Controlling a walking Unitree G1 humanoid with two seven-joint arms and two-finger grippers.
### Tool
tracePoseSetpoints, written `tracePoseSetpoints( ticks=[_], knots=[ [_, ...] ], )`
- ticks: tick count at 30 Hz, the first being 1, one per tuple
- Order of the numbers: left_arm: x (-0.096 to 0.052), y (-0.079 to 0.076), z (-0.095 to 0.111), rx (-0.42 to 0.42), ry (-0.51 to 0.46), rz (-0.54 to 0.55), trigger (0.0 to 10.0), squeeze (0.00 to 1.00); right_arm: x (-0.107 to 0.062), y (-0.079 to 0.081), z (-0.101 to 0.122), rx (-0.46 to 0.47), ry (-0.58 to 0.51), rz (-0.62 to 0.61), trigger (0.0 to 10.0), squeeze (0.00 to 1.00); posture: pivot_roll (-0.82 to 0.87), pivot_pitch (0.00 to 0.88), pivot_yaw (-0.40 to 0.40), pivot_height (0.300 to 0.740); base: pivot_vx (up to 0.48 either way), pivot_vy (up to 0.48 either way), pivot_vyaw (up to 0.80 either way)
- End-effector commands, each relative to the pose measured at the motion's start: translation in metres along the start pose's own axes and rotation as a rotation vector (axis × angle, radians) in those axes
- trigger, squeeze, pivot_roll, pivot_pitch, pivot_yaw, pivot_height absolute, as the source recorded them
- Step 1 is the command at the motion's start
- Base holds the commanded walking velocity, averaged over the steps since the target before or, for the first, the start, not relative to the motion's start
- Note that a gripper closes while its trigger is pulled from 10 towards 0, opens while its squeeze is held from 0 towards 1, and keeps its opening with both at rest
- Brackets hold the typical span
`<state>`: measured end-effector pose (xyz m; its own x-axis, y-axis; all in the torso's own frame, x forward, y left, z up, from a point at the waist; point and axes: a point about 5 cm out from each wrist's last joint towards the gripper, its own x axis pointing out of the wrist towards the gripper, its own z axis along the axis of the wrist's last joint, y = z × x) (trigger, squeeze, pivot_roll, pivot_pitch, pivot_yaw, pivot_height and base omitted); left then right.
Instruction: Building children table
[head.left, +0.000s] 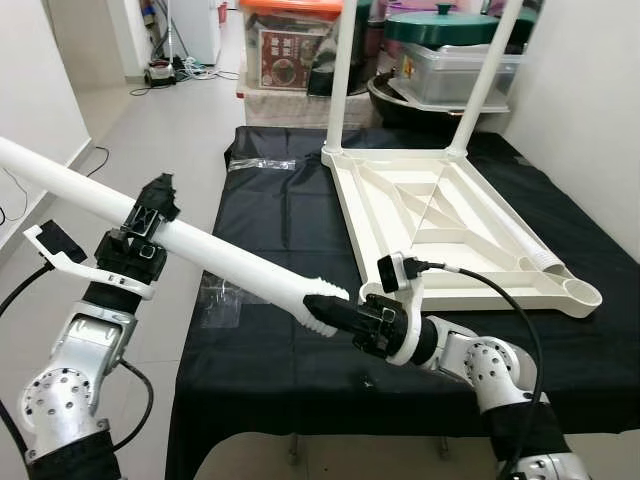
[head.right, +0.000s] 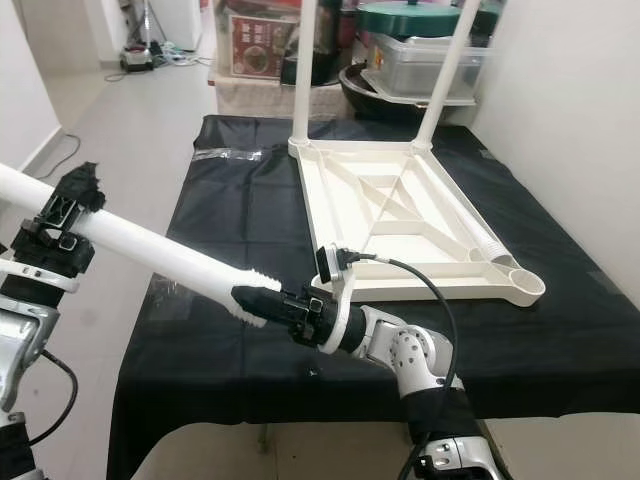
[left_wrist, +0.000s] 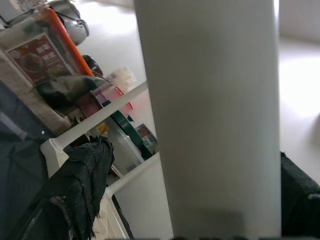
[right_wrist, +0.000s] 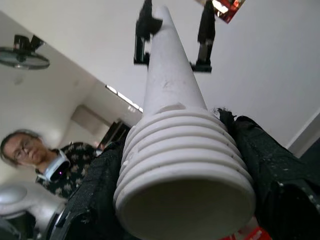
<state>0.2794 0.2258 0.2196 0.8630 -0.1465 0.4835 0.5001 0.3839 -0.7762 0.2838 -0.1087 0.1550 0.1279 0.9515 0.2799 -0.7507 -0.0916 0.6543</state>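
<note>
**Both grippers around a loose table leg beside the upturned tabletop**

A long white table leg (head.left: 210, 252) was held in the air, slanting from upper left down toward the middle of the scene. The left gripper (head.left: 150, 215) was open around the leg's smooth shaft, one black finger (left_wrist: 82, 182) visible beside the tube in the left wrist view. The right gripper (head.left: 328, 312) was closed on the leg's ribbed, threaded end, its fingers (right_wrist: 272, 170) pressing on either side of the ridges. That threaded end hung just off the near left corner of the white tabletop (head.left: 440, 215), not touching it as far as could be seen.

The tabletop lay upside down on a black cloth (head.left: 270, 220) covering a low surface, its braced underside facing up. Two legs (head.left: 342, 75) already stood upright at its far corners, and an open round socket (head.left: 582, 294) showed at the near right corner. A piece of clear plastic wrap (head.left: 222, 300) lay on the cloth below the held leg. Storage boxes and pots (head.left: 440, 50) were stacked behind the table. A person (right_wrist: 47, 162) appeared in the right wrist view.
</note>
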Motion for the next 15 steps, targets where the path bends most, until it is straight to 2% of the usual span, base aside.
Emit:
tracePoseSetpoints(
  ticks=[1,5,6,7,9,15],
  knots=[
    [0.004,-0.007,0.001,-0.007,0.017,-0.043,10.0,0.00,0.002,0.001,-0.004,-0.005,0.049,0.026,0.0,0.00,0.03,0.000,-0.054,0.740,0.000,0.000,0.00],
    [0.002,-0.012,0.006,0.004,0.033,-0.077,10.0,0.00,-0.006,0.001,-0.001,-0.017,0.080,0.016,0.0,0.00,0.03,0.000,-0.054,0.740,0.000,0.000,0.00],
    [-0.002,-0.013,0.010,0.028,0.036,-0.079,0.0,0.00,-0.010,0.000,0.003,-0.029,0.089,0.002,0.0,0.00,0.03,0.000,-0.055,0.740,0.000,0.000,0.00],
    [-0.002,-0.013,0.010,0.028,0.036,-0.079,0.0,0.00,-0.010,0.000,0.003,-0.029,0.089,0.002,0.0,0.00,0.03,0.000,-0.055,0.740,0.000,0.000,0.00],
    [-0.011,-0.011,0.014,0.083,0.040,-0.045,0.0,0.00,-0.015,0.000,0.012,-0.063,0.100,-0.022,0.0,0.00,0.03,0.000,-0.058,0.740,0.000,0.000,0.00],
    [-0.015,-0.009,0.014,0.106,0.033,-0.013,0.0,0.00,-0.014,-0.001,0.017,-0.081,0.105,-0.041,0.0,0.00,0.04,0.000,-0.062,0.740,0.000,0.000,0.00]
  ],
)
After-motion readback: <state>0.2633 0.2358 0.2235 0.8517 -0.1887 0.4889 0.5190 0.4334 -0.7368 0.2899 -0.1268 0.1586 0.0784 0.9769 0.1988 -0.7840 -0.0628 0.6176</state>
